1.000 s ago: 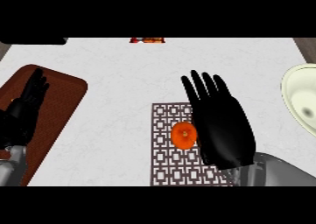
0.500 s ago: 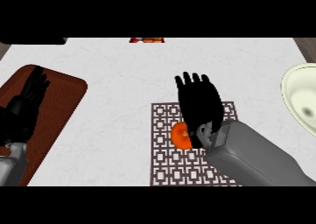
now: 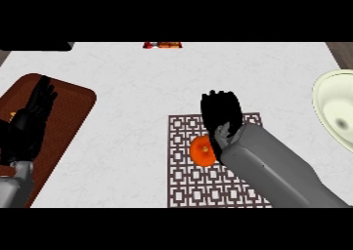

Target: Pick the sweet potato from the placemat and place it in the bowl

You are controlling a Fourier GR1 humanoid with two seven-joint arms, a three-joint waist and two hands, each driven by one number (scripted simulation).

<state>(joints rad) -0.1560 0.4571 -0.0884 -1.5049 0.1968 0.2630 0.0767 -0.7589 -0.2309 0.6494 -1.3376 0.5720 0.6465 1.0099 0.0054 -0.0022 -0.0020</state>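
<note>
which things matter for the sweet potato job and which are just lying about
Job: round orange sweet potato; brown lattice placemat; cream bowl; black right hand.
Lying about: dark brown rounded mat; small red-orange item at far edge; left hand resting at left.

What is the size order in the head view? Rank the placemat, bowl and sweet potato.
Largest: placemat.
Middle: bowl, though the right edge cuts it off.
Smallest: sweet potato, partly hidden by the right hand.
</note>
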